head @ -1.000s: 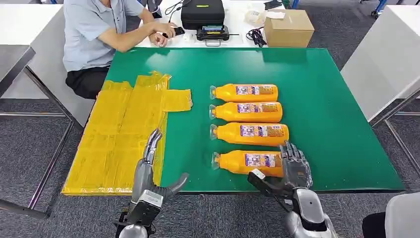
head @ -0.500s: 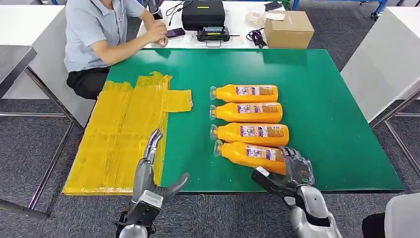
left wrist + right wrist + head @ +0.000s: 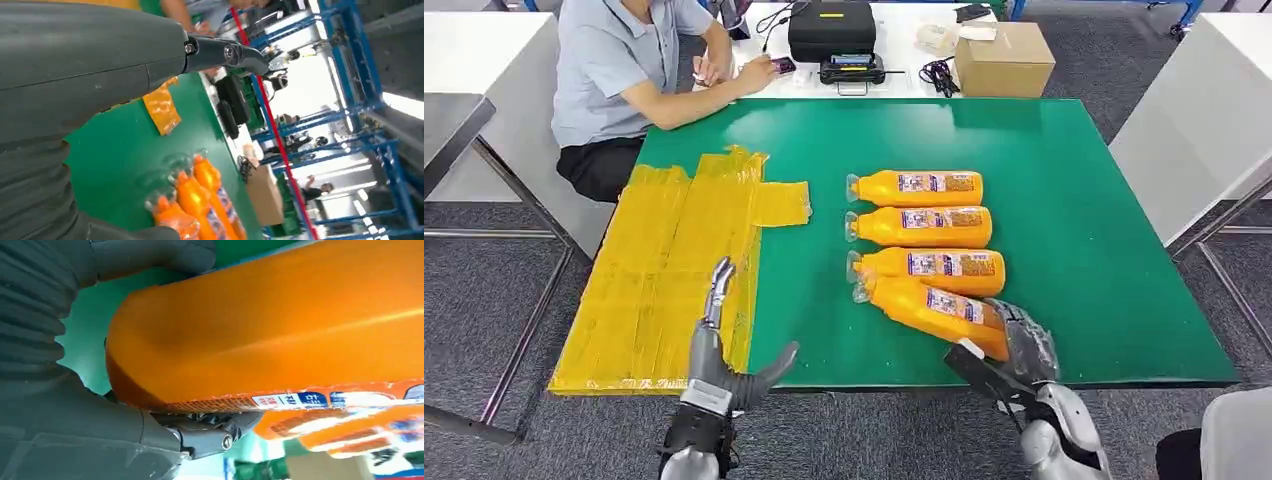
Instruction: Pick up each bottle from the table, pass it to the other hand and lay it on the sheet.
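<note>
I count four orange bottles on the green surface (image 3: 1084, 230), right of centre in the head view. The nearest bottle (image 3: 929, 308) lies skewed: its long axis runs from lower right to upper left, clear cap toward the upper left and touching the third bottle (image 3: 929, 265), base in my right hand (image 3: 1021, 345). That hand grips the base end, thumb on the near side and fingers over the far side; the wrist view shows the orange base with a gap between it and the palm. I cannot tell whether the bottle's base is lifted off the surface. The other three, including the second bottle (image 3: 921, 226) and the farthest bottle (image 3: 916, 187), lie parallel, long axes left to right, caps pointing left.

One yellow sheet (image 3: 664, 270) covers the left part of the surface, its near edge hanging over. My left hand (image 3: 716, 345) is held over the sheet's near right corner, fingers straight and spread, holding nothing.

One person (image 3: 624, 70) sits at upper left, head cut off by the frame.
</note>
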